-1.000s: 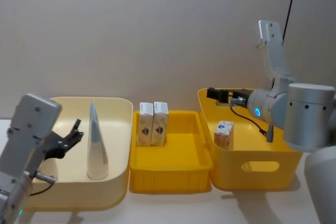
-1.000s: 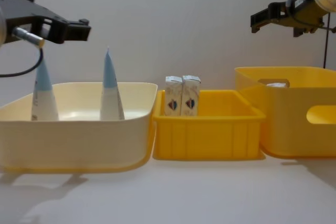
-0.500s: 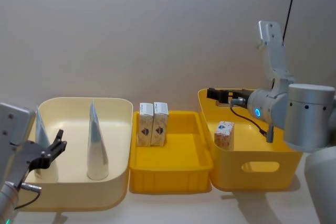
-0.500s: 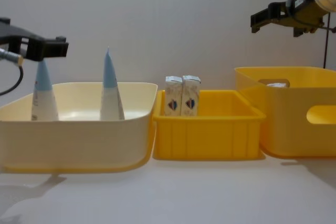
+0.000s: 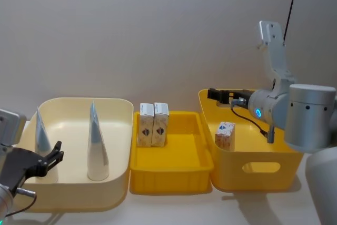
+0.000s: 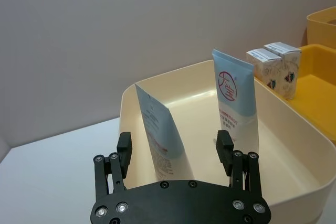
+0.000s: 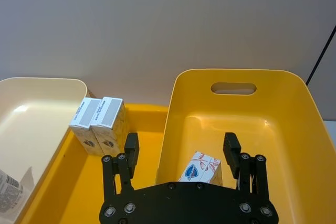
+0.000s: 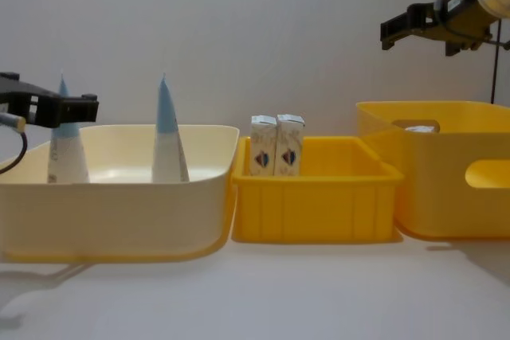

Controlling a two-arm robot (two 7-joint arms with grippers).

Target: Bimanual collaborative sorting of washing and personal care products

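Two pale-blue-and-white tubes stand upright in the cream bin (image 5: pixel 125 130): one on the left (image 5: pixel 41 133), one nearer the middle (image 5: pixel 97 143). Two white cartons (image 5: pixel 153 124) stand side by side at the back of the shallow yellow bin (image 5: pixel 171 180). A third carton (image 5: pixel 225 134) stands in the deep yellow bin (image 5: pixel 231 175). My left gripper (image 5: pixel 54 156) is open and empty at the cream bin's front left, with the left tube (image 6: pixel 160 140) just ahead between its fingers' line. My right gripper (image 5: pixel 213 94) hovers open and empty high above the deep bin, over its carton (image 7: pixel 202 166).
The three bins stand side by side, touching, against a plain wall. The deep bin has a handle hole (image 5: pixel 261 168) in its front wall. White tabletop (image 8: pixel 263 292) lies in front of the bins. A black cable (image 5: pixel 291 3) hangs behind my right arm.
My left gripper has dropped and drawn back toward the cream bin's front left, uncovering the left tube. The right arm and all products have stayed put.
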